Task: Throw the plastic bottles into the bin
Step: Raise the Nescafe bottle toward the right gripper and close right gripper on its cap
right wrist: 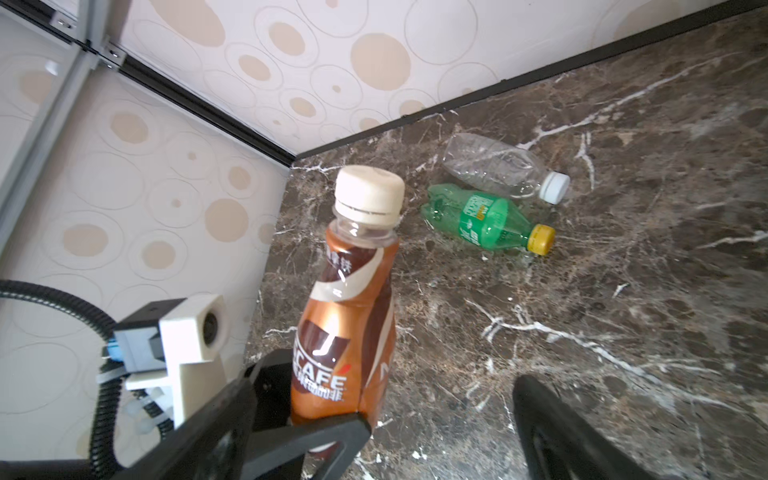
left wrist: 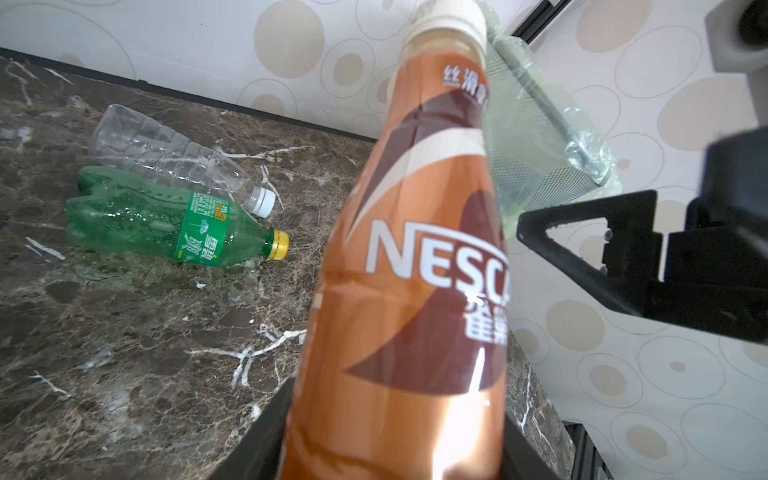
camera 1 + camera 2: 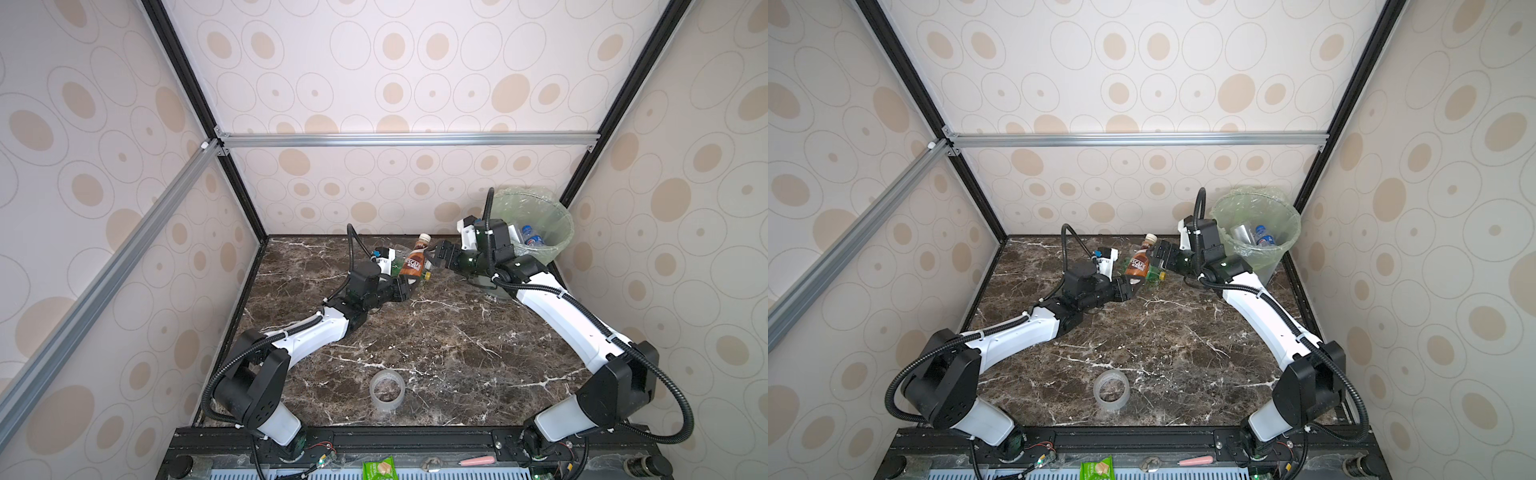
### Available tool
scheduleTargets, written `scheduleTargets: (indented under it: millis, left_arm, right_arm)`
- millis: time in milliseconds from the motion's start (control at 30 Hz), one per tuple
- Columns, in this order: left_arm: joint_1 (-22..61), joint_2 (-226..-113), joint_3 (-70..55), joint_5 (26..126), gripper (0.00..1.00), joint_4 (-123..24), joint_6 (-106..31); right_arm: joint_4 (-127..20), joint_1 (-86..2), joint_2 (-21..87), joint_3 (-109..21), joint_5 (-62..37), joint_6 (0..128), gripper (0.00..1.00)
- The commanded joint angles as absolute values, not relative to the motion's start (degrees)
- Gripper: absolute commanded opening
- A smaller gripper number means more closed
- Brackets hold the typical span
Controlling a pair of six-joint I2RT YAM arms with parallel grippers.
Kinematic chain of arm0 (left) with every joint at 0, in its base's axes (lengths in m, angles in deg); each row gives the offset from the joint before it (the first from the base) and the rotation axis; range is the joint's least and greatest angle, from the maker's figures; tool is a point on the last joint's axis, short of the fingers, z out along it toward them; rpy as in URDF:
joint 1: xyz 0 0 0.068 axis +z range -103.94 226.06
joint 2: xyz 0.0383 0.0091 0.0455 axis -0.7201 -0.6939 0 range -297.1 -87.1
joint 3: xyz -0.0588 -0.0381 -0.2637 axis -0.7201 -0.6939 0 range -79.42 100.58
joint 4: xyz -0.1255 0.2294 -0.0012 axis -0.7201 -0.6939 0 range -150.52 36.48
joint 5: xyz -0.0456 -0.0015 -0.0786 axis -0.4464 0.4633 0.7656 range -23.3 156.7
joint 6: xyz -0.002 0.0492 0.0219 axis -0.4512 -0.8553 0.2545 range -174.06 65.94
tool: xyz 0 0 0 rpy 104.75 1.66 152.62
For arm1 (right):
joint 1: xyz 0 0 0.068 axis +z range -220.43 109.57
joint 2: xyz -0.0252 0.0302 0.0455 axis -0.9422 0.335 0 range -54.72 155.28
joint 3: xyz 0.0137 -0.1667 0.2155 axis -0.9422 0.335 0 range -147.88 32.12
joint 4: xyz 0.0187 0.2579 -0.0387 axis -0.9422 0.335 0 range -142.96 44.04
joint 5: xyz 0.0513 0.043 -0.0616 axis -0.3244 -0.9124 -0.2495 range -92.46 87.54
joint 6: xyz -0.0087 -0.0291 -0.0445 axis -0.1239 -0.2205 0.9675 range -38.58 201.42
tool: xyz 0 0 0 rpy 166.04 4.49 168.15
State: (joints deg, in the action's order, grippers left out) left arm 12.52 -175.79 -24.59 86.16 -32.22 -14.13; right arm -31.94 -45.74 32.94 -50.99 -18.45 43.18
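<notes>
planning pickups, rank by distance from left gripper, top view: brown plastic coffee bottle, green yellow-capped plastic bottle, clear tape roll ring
1. brown plastic coffee bottle: in the left gripper.
2. green yellow-capped plastic bottle: just behind.
3. clear tape roll ring: at the front.

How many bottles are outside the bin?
3. The brown bottle is held up by the left gripper; the green bottle and the clear bottle lie side by side on the table. Others may be hidden.
</notes>
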Motion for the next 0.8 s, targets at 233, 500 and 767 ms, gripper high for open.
scheduleTargets:
  millis: [233, 500, 767]
  left_arm:
    - [12.18, -171.49, -27.12, 87.04, 0.58, -26.89, -11.56]
    - [12.15, -170.82, -28.52, 87.05, 0.59, -26.56, -11.11]
    - [12.11, -170.6, -29.06, 86.53, 0.6, -25.74, -10.76]
  right_arm:
    - [-41.46, -45.68, 41.69, -56.02, -23.13, 36.11, 0.88]
    - [-45.56, -44.67, 45.36, -57.81, -24.34, 34.96, 0.74]
    - [-44.0, -44.5, 47.42, -60.77, -24.22, 35.52, 0.49]
